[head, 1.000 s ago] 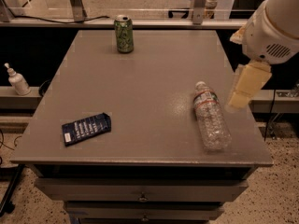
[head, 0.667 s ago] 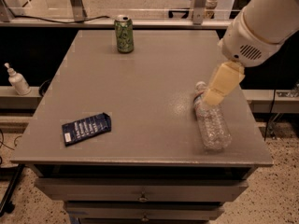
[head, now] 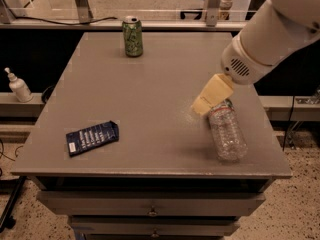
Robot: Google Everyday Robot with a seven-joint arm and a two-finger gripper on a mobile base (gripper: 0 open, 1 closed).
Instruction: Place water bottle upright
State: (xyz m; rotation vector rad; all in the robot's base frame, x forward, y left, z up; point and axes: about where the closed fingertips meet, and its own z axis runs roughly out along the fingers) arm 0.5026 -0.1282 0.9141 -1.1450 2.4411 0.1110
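Tool (head: 201, 104) beside lying water bottle (head: 228, 133)

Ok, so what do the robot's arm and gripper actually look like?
The arm is a thick, smooth white tube ending in a rounded wrist with a small grille of dark vent holes. The gripper is a pale cream, blocky wedge, unmarked, over the table by the neck of the water bottle. No cables show.
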